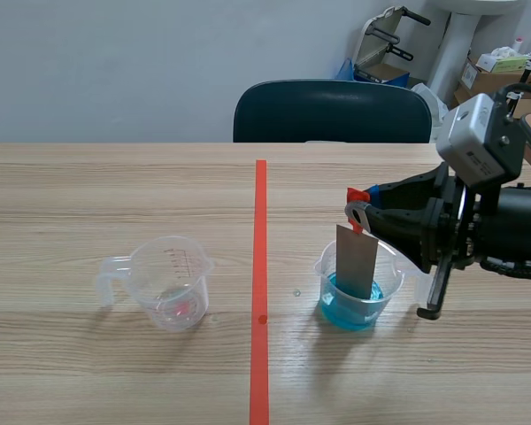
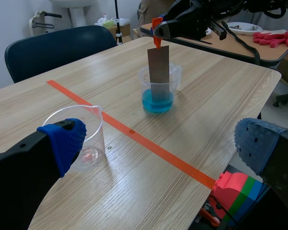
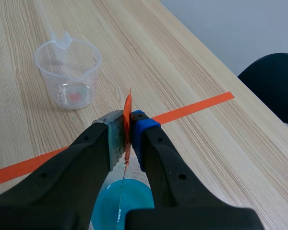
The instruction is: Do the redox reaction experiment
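One metal strip (image 1: 357,261) hangs upright from your right jaws, clamped by its orange tab (image 1: 358,193), lower end dipped in the blue-filled cup (image 1: 386,290) directly below. Your left jaws stand wide near the clear cup (image 1: 170,283).

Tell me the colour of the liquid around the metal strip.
Blue liquid, clearest in the scene view.

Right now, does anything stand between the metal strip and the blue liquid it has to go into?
Nothing visible does. The right gripper is shut on the orange tab atop the metal strip, which hangs upright with its lower end already inside the cup, apparently in the blue liquid.
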